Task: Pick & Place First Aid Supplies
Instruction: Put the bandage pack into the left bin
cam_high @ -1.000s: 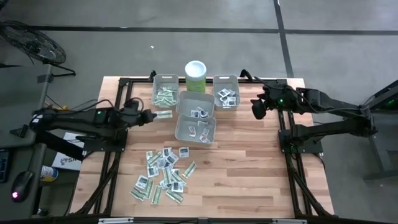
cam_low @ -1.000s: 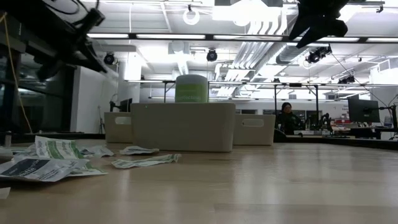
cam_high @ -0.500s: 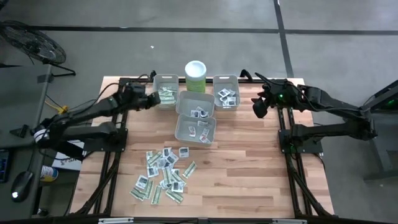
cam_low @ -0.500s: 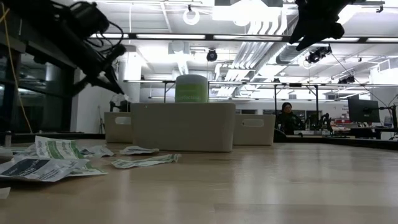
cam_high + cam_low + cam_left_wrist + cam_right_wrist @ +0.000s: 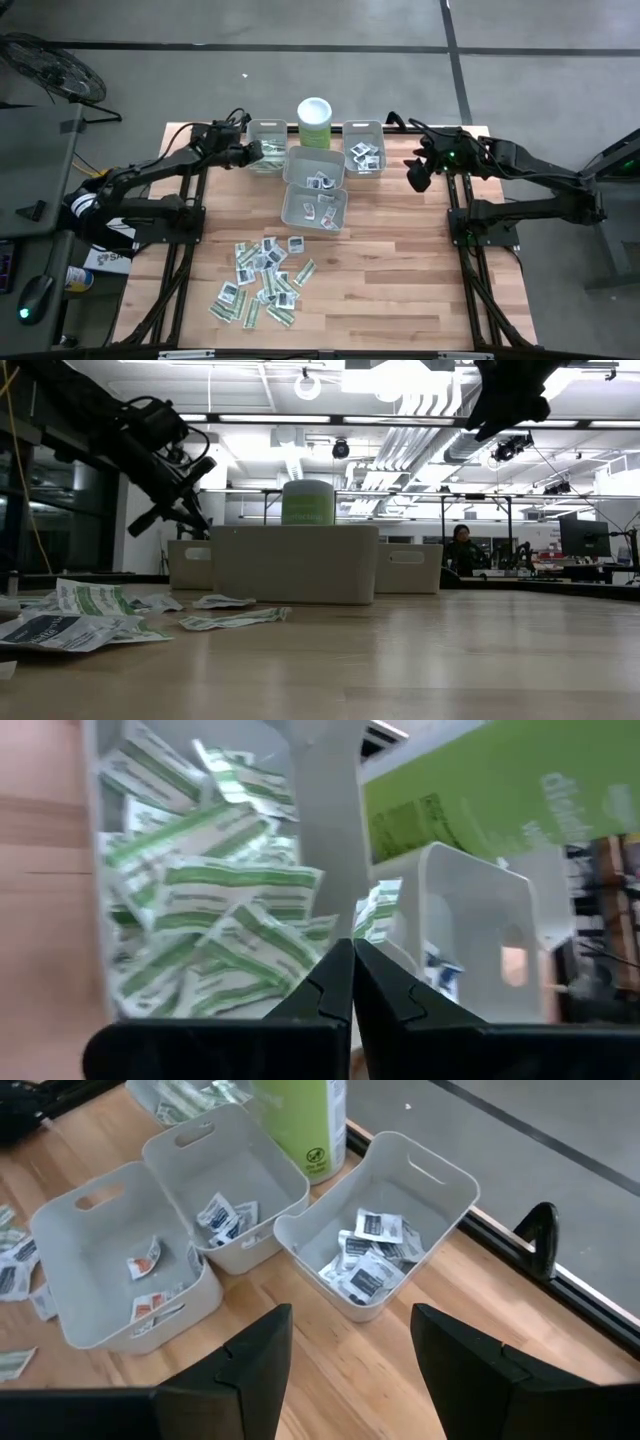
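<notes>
Loose first aid packets (image 5: 262, 283) lie scattered on the near part of the table (image 5: 400, 290), their long axes pointing every way. Farther back, the left gripper (image 5: 247, 154) hangs over the left rear bin (image 5: 266, 128) of green-white strips (image 5: 210, 935), fingers closed together and holding a green-white strip packet. It is the nearer arm to the pile, which lies toward the table's near edge from its fingers. The right gripper (image 5: 414, 175) waits beside the right rear bin (image 5: 364, 127), fingers half open and empty.

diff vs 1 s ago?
The left gripper carried a green-white strip packet from beside the bins up to the green-strip bin. It now sits at that bin, fingers shut with the packet visible at their tips, so the strip is not yet dropped in. The right gripper stayed parked and open. The loose packet pile and canister are unchanged.
</notes>
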`<action>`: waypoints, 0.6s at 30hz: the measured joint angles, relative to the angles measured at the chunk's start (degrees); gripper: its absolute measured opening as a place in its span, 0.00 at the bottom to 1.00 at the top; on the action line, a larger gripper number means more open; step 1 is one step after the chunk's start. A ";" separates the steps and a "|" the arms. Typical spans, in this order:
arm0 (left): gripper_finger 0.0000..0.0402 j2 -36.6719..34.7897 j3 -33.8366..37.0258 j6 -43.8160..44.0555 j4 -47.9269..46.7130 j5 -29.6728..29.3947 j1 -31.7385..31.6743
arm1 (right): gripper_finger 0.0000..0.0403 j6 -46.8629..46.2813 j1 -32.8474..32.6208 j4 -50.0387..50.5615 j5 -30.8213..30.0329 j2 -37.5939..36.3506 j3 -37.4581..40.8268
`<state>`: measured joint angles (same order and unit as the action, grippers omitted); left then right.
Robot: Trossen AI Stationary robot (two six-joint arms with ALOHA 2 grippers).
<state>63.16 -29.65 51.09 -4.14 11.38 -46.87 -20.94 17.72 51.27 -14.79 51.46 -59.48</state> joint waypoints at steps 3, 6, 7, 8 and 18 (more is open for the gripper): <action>0.04 0.00 0.00 -0.32 -0.94 -1.58 -0.02 | 0.49 0.95 0.00 0.07 1.70 0.00 0.00; 0.09 -0.04 0.00 -1.26 -1.04 -2.04 -0.04 | 0.49 2.00 0.00 0.17 2.96 0.00 0.00; 0.11 -0.18 0.00 -1.54 -1.32 -2.38 -0.04 | 0.49 2.29 0.00 0.19 3.32 0.00 0.00; 0.13 -0.37 0.00 -1.57 -1.74 -2.86 -0.04 | 0.49 2.83 0.00 0.19 3.66 0.00 0.00; 0.32 -4.40 0.02 -3.73 -6.51 -7.59 -0.04 | 0.49 4.59 0.00 0.20 5.50 0.00 0.00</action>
<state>58.76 -29.63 47.36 -10.65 3.79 -46.92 -16.35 17.72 51.47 -9.28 51.46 -59.48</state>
